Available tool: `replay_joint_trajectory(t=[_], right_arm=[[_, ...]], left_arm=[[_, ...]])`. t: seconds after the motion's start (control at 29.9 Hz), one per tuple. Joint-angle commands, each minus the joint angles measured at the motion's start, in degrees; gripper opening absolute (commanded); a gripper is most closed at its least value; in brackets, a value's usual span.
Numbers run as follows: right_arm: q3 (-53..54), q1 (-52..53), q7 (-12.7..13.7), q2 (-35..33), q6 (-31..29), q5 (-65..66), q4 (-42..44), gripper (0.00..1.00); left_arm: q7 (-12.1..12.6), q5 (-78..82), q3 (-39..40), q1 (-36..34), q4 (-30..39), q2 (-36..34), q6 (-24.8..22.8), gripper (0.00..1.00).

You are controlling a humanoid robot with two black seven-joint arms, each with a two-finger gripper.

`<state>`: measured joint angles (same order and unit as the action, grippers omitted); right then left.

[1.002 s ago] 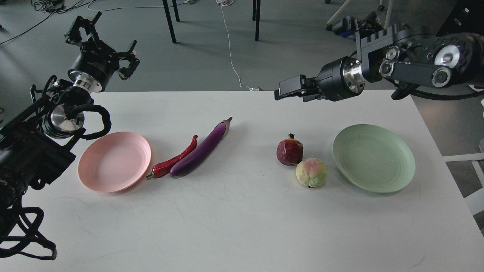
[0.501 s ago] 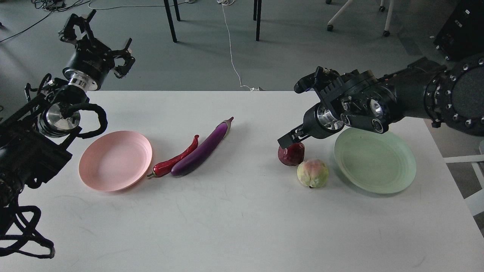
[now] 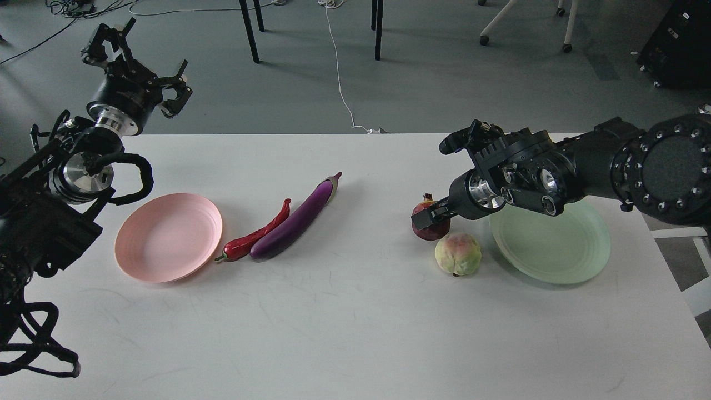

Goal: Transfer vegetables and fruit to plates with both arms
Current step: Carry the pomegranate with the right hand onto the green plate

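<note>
Grey matte flooring with trailing cables and dark chair legs is showing behind a smooth white bench [image 3: 344,333]. On its left side, a round shallow pale pink plate [image 3: 168,237] with fine concentric ridges is lying bare. Just to its right, a curved glossy red chili pepper [image 3: 255,234] is touching a long slim glossy purple eggplant [image 3: 297,218] with a pale stem cap, both slanting up to the right. On the right side, a matching pale mint green plate [image 3: 550,250] is sitting partly under the black right arm. A dull dark red round pomegranate [image 3: 430,225] with a small crown is resting near that plate, and a pale yellow-green peach [image 3: 458,254] with a pink blush is sitting just in front of it, touching or nearly so. The right hand [image 3: 429,215] is lying against the pomegranate's top; I cannot tell how its 2 fingers are standing. The left hand [image 3: 136,55] is hanging above the bench's far left corner, its clawed fingers spread wide, holding nothing
</note>
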<state>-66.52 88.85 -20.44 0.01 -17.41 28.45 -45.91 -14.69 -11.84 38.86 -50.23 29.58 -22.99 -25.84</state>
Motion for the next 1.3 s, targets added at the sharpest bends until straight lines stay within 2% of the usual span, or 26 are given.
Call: replay_joint_trajectory(t=[0.0,0.13,0.2,0.3,0.43,0.7,0.84,0.9,1.2,1.27], right_arm=[[0.25,-0.52,-0.04,-0.01,-0.08,-0.5,0.3,0.73],[0.16,1.32,-0.04,-0.01,-0.25,-0.06,0.3,0.58],[0.16,3.68,-0.04,-0.01,-0.34,-0.15,0.21,0.55],[0.25,6.41,-0.04,-0.62,-0.43,-0.15,-0.23,0.55],[-0.98,6.69,0.05,-6.15,-0.52,1.42,-0.32,0.55],[-3.01,0.54,0.05,-18.54,-0.25,10.84,1.88,0.56],[-3.09,-1.04,0.05,-20.84,-0.17,11.01,1.61,0.56],[-3.09,-1.84,0.05,-21.19,0.53,11.1,1.96,0.6],[-3.09,-2.54,0.14,-20.75,1.5,11.01,2.05,0.93],[-3.01,-2.54,0.14,-20.67,1.5,11.01,2.05,0.95]], left_arm=[[-0.08,-0.03,-0.01,0.04,-0.05,-0.13,-0.09,0.98],[-0.17,-0.03,-0.01,0.13,-0.05,-0.04,0.0,0.98],[-0.17,-0.03,-0.01,0.13,-0.05,-0.04,0.0,0.98],[-0.17,-0.03,-0.01,0.22,-0.05,-0.22,-0.09,0.98],[-0.08,-0.03,0.07,0.13,-0.05,-0.74,0.0,0.98],[-0.08,-0.03,0.34,-0.05,-0.05,-1.27,-0.09,0.98],[-0.08,-0.03,0.34,-0.05,-0.05,-1.1,0.0,0.98],[-0.08,-0.03,0.34,-0.05,-0.05,-1.1,0.0,0.98],[-0.17,-0.03,0.25,-0.05,-0.05,-1.18,-0.09,0.98],[-0.17,-0.03,0.25,-0.05,-0.05,-1.18,0.0,0.98]])
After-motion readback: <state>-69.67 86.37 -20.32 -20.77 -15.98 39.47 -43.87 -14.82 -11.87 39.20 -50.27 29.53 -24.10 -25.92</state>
